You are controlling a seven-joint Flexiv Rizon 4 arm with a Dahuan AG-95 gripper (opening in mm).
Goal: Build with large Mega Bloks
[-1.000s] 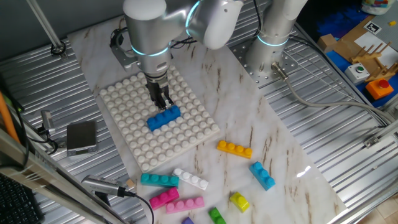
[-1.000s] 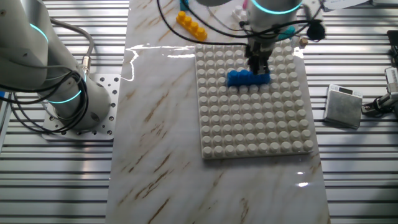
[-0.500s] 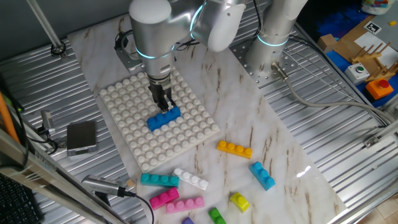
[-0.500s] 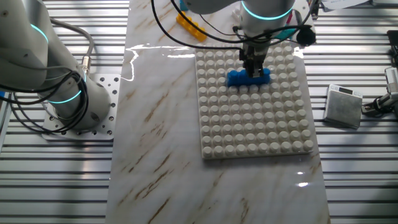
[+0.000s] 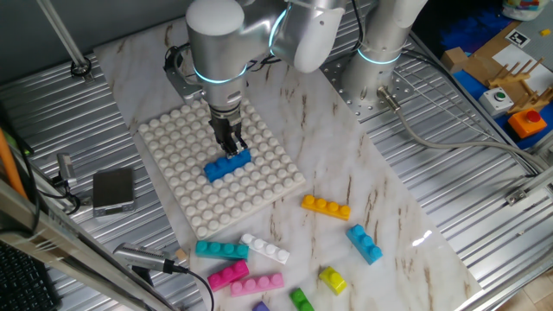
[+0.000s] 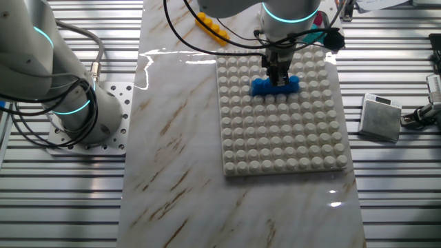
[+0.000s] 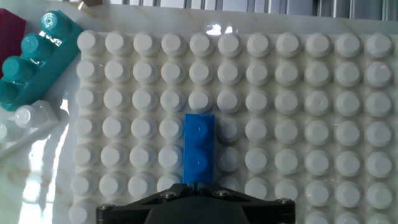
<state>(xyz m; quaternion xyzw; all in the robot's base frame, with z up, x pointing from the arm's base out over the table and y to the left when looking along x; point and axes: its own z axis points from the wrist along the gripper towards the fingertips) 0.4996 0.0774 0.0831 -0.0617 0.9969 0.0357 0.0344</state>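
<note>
gripper (image 5: 232,145) pointed straight down over the blue brick (image 5: 227,163), fingers close together right at the brick's top. couldn't tell if it was clamped on the brick or let go: the tips blur into the blue in both fixed views, and the hand view only showed the gripper body at the bottom edge.

blue brick sat on the white baseplate (image 5: 173,147), studs up, lined up with the stud grid, a few rows in from the edge nearest the loose bricks. in the other fixed view it (image 6: 275,85) lay in the far part of the baseplate (image 6: 275,145), under the gripper (image 6: 278,76). hand view showed the brick (image 7: 199,149) running up from the gripper body, plate studs (image 7: 298,93) all round it.

loose bricks lay on the marble table (image 5: 363,181) past the plate's near corner:
- orange brick (image 5: 326,207), flat, by itself
- light blue brick (image 5: 365,243), just beyond the orange one
- teal brick (image 5: 221,250), touching or nearly touching the white brick (image 5: 265,249)
- magenta brick (image 5: 228,275) and pale pink brick (image 5: 257,284), side by side below those
- yellow brick (image 5: 333,279) and green brick (image 5: 301,300), at the bottom edge

hand view caught a teal brick (image 7: 34,59) off the plate's corner.

a small grey box (image 5: 113,190) sat on the metal deck beside the plate.
</note>
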